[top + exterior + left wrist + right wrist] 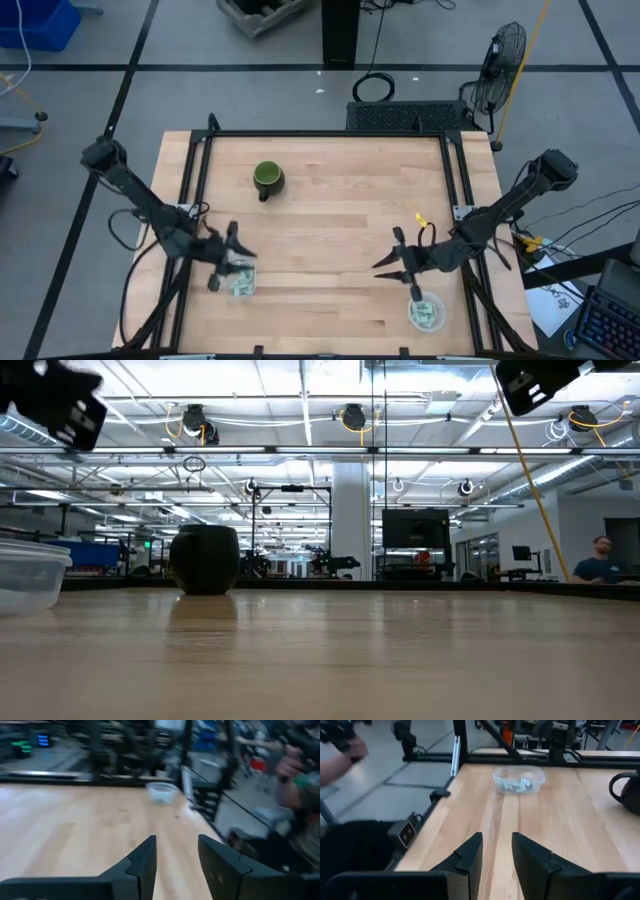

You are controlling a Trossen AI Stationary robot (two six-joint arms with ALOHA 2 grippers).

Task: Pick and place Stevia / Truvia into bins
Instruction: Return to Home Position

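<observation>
Where my left arm reaches in from the left side of the table, my left gripper hangs raised above the wood. Its two fingers are held moderately apart with nothing between them. Just beside it, toward the lower edge of the high view, stands the left bin. Pale green and white Stevia packets lie heaped inside it. My right wrist view looks across the table at this same tub and shows the packets through its clear wall.

Farther up the table, well apart from both tubs, the dark green mug stands upright. Its handle is turned toward the lower edge.

Right of the table's middle, my right gripper hovers off the surface too. Its fingers are parted by a narrow gap and hold nothing. The right bin sits near this gripper, close to the lower right corner, and it holds more of the packets. My left wrist view picks out that tub across the table, by the frame rail. My right arm stretches away to the table's right side.

Beyond the table edge, a person's hand shows blurred in my right wrist view.
</observation>
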